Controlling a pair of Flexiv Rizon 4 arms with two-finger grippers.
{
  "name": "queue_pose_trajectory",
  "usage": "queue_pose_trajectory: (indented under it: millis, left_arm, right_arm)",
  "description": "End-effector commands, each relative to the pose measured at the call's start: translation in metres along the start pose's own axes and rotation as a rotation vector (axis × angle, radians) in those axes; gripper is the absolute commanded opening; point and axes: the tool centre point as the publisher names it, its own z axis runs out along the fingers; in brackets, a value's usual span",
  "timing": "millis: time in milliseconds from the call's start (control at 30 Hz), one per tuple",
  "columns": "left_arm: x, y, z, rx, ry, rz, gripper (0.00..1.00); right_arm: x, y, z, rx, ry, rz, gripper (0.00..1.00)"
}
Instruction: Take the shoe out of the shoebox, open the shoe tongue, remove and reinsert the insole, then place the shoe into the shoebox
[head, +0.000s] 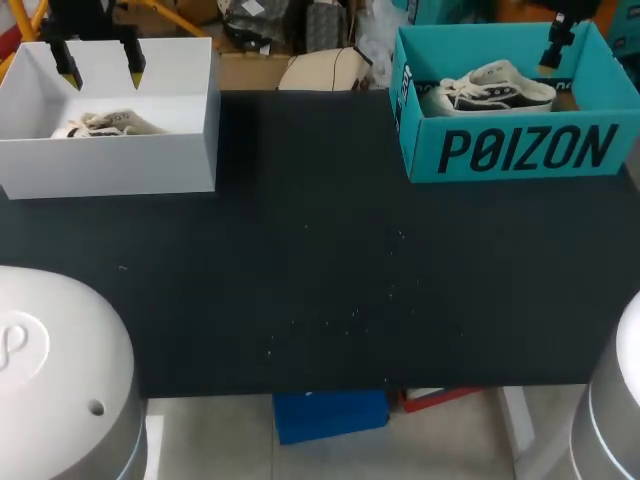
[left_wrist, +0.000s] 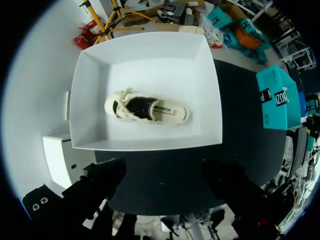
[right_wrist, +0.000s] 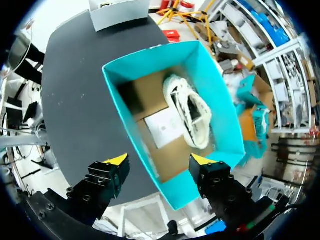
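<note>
Shoebox of white card (head: 150, 160) sat at the far left corner of the black table (head: 320, 300), with a cream and black shoe (left_wrist: 147, 108) lying inside, its laces loose. The left gripper (head: 100, 68) hovered above that box, fingers spread wide and holding nothing. At the far right stood a teal shoebox (head: 520, 150) with a second shoe (right_wrist: 192, 112) resting on its cardboard floor. The right gripper (right_wrist: 160, 161) hung above it, jaws apart and empty as well.
</note>
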Motion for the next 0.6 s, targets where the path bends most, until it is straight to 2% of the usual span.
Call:
queue_pose_trajectory:
  millis: [33, 133, 200, 267, 333, 433, 467, 500, 567, 600]
  left_arm:
    - [0.001, 0.000, 0.000, -0.001, -0.003, -0.002, 1.00]
    - [0.001, 0.000, 0.000, -0.001, -0.003, -0.002, 1.00]
    - [0.001, 0.000, 0.000, -0.001, -0.003, -0.002, 1.00]
    - [0.001, 0.000, 0.000, -0.001, -0.003, -0.002, 1.00]
    - [0.001, 0.000, 0.000, -0.001, -0.003, -0.002, 1.00]
    - [0.001, 0.000, 0.000, -0.001, -0.003, -0.002, 1.00]
    - [0.001, 0.000, 0.000, -0.001, -0.003, -0.002, 1.00]
    - [0.001, 0.000, 0.000, -0.001, -0.003, -0.002, 1.00]
    - [0.001, 0.000, 0.000, -0.001, -0.003, -0.002, 1.00]
    - [0.001, 0.000, 0.000, -0.001, -0.003, -0.002, 1.00]
  right_arm:
    - [-0.018, 0.016, 0.027, -0.060, 0.051, -0.571, 0.49]
    - [-0.026, 0.025, 0.039, -0.073, 0.069, -0.608, 0.49]
    - [-0.031, 0.030, 0.048, -0.074, 0.078, -0.638, 0.56]
    - [-0.036, 0.033, 0.057, -0.075, 0.087, -0.663, 0.51]
    - [-0.042, 0.036, 0.065, -0.076, 0.094, -0.682, 0.62]
    - [-0.050, 0.040, 0.077, -0.082, 0.113, -0.709, 0.42]
    - [-0.053, 0.043, 0.080, -0.085, 0.116, -0.712, 0.29]
    - [-0.055, 0.045, 0.083, -0.085, 0.116, -0.720, 0.22]
    - [-0.060, 0.047, 0.091, -0.078, 0.121, -0.736, 0.48]
    - [-0.062, 0.048, 0.094, -0.080, 0.126, -0.740, 0.77]
